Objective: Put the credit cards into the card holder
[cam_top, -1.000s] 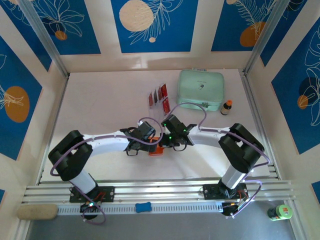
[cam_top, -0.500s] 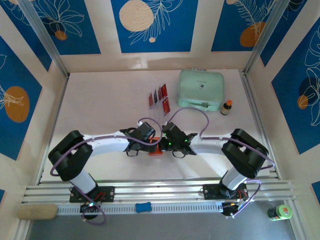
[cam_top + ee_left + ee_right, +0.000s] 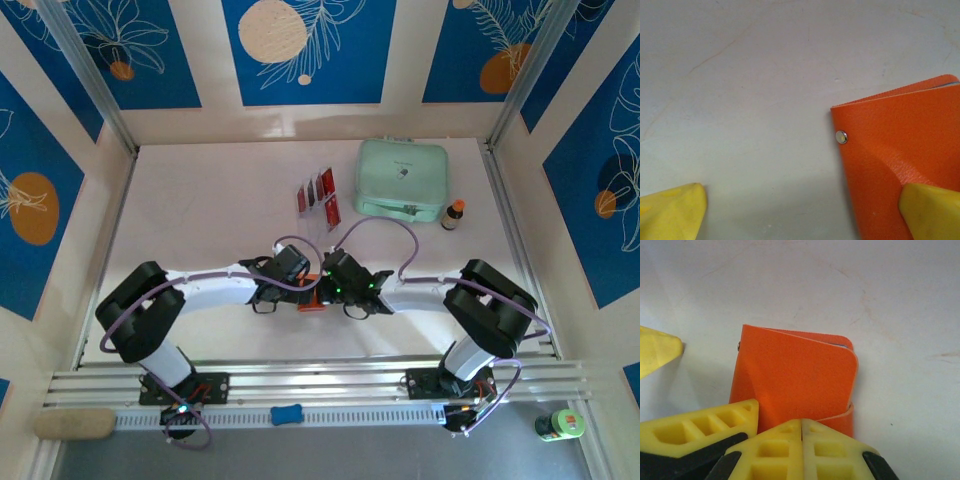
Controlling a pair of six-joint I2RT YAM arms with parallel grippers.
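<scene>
Straddling the card holder's [image 3: 795,375] edge mid-frame, the left gripper [image 3: 800,210] stands spread wide and empty, seemingly to steady it. The right gripper [image 3: 801,440], fingers pressed together, noses its lower edge, likely to open it.

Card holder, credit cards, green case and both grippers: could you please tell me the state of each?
card holder, folded over, cover slightly lifted.
credit cards, standing together, apart from the holder.
green case, closed.
left gripper, jaws open.
right gripper, jaws shut.
</scene>
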